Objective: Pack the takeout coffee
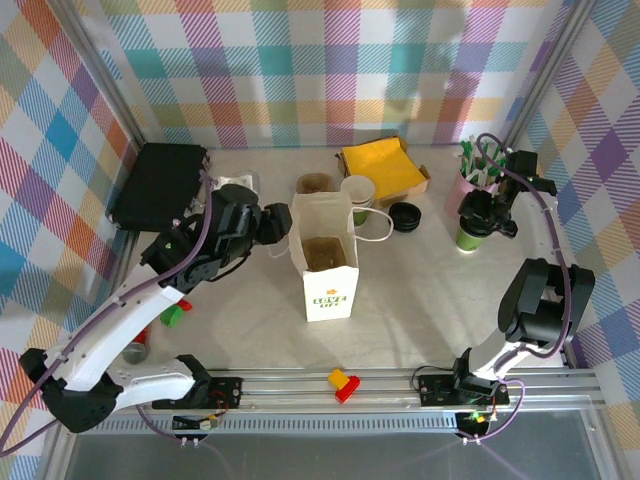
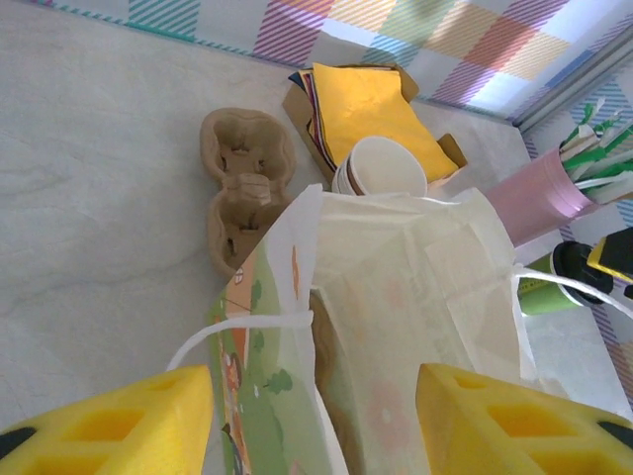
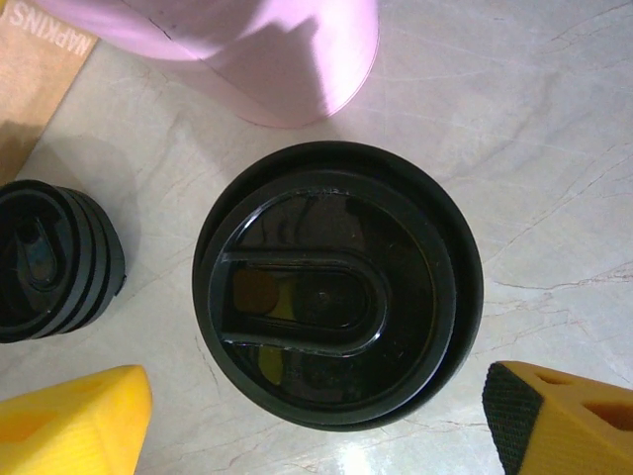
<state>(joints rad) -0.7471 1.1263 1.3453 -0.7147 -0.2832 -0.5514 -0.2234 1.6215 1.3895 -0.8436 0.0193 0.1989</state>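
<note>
While the right claw (image 1: 482, 212) hangs directly over it, the takeout coffee (image 1: 467, 238) stands upright on the right side of the table (image 1: 420, 300). It sits just on the near side of the pink cup of straws (image 1: 478, 172) and to the right of a short stack of black lids (image 1: 405, 216).

Now the wrist camera looks straight down on it. We get a round black plastic lid (image 3: 336, 297), glossy, with a raised rim and a rounded oblong recess pressed into its top. From overhead, a band of green paper wall shows below that lid, and it's a short little cup.

The right claw is released, its two yellow fingers (image 3: 74, 421) spread wider than the lid, one to each side of it.

Over to the middle: the white paper bag (image 1: 330, 265) stands upright with its mouth open, something brown showing inside, well apart from the coffee. The left claw (image 1: 275, 235) is up against the bag's far left corner and it's released too. Its yellow fingers (image 2: 109, 426) are wide apart, with the bag's rim and a white handle loop (image 2: 237, 332) between them.

Beyond the bag lie a brown pulp cup carrier (image 2: 242, 183), a stack of lidless cream-rimmed cups (image 2: 386, 168) and a box of yellow napkins (image 2: 366, 104). From the left wrist the coffee peeks out past the bag's right side, green with its black top.
</note>
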